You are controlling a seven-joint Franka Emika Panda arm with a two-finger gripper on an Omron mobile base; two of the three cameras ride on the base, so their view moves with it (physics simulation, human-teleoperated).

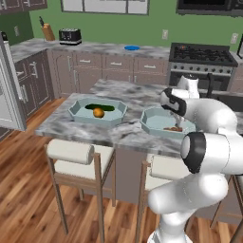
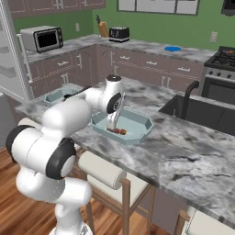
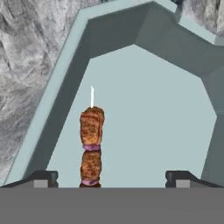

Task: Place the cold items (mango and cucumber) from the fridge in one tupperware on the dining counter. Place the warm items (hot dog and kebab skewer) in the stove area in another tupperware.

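I am looking down through the hand view at the kebab skewer (image 3: 91, 144), which is lying flat on the floor of the nearer tupperware (image 3: 175, 131). The gripper (image 3: 111, 178) is spread wide, its two fingertips (image 3: 43, 178) standing well apart with the lower end of the skewer between them but touching neither, so nothing is being pinched.

From the left base view, the other tupperware (image 1: 76, 113) is sitting beside it on the dining counter (image 1: 128, 135), holding the mango (image 1: 98, 112) and the cucumber (image 1: 102, 107) together. I am judging the cold pair finished and the skewer drop as the step in hand. I am seeing only the skewer in this tray; part of the tray is hidden by the arm, so I cannot tell whether the hot dog is already in.

If it is not, the next move is calling for lifting the hand straight up clear of the sloping rim, then driving the base round to the stove area (image 1: 201, 57) for the hot dog.
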